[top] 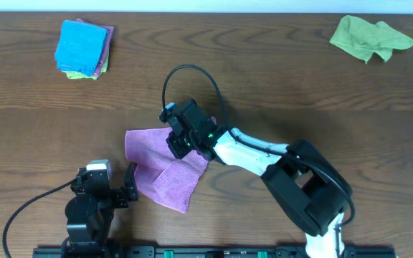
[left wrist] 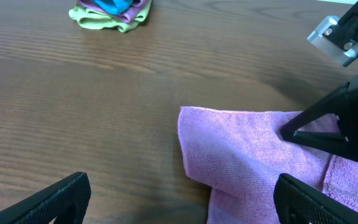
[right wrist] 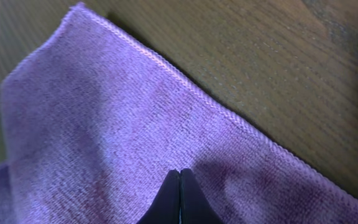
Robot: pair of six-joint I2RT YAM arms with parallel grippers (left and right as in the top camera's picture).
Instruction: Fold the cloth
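Purple microfibre cloth [top: 155, 172] is located on the wooden table [top: 278, 79], near the front edge and left of centre. The cloth is not laid out flat: in the overhead view its lower right portion is doubled over, and two layers are seen there. In the left wrist view a rounded fold is seen along the near left side.

The right gripper [top: 183, 140] is positioned over the upper right part of the cloth. In the right wrist view its fingers [right wrist: 180, 198] are pressed together with no gap between them, and the fabric is pinched at their tips. A stitched edge of the cloth is seen raised above the table, with a shadow cast beneath it.

The left gripper [left wrist: 180, 182] is held well above the table at the front left, just beside the near edge of the cloth. Its jaws are spread wide and nothing is held between them; no contact with the cloth is made.

A stack of folded cloths [top: 83, 49], blue on top, is placed at the far left corner of the table. A crumpled green cloth [top: 370, 37] is placed at the far right corner. Both are well apart from the purple cloth.
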